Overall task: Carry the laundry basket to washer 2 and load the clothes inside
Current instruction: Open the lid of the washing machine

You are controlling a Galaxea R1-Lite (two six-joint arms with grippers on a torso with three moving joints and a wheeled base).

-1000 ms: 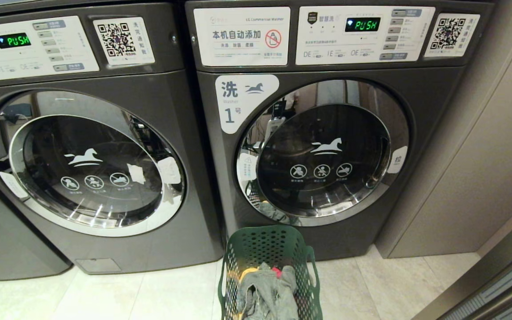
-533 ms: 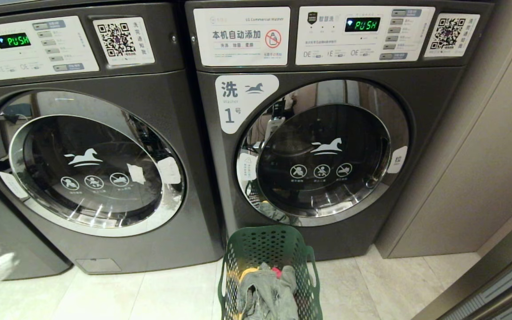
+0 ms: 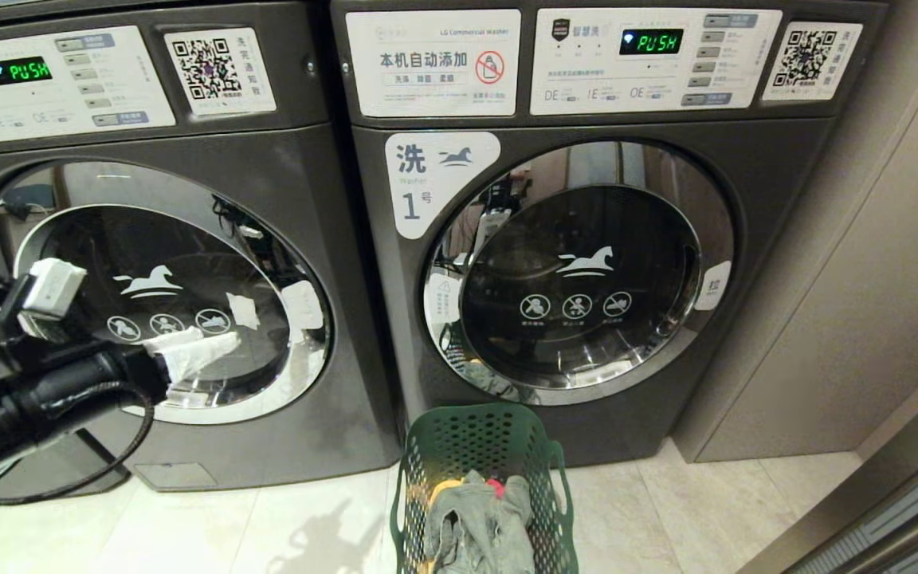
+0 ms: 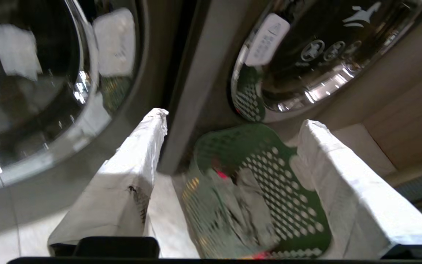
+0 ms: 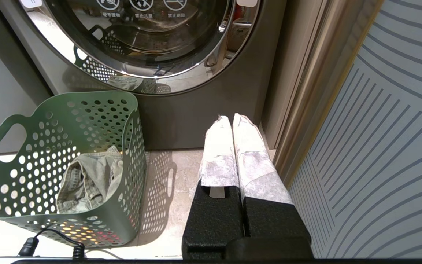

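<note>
On the floor before the washer labelled 1 (image 3: 578, 271) stands the laundry basket (image 3: 479, 446), the clothes (image 3: 481, 526) inside. Left gripper (image 3: 192, 351) (jaws spread, empty) faces the adjacent washer's door (image 3: 164, 295). Right gripper (image 5: 233, 123): clenched, empty, near the floor.

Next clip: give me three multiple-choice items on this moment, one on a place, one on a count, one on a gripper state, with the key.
1. Where does the laundry basket stand?
A. on the floor before the washer labelled 1
B. on top of a washer
C. inside a drum

2. How many round washer doors show in the head view?
A. one
B. two
C. four

3. How are the left gripper fingers?
A. shut on cloth
B. spread apart, empty
C. out of view

Key: A, it sits on tiles below that door; B, two chrome-rimmed doors; B, both white-wrapped fingers stand wide apart.
</note>
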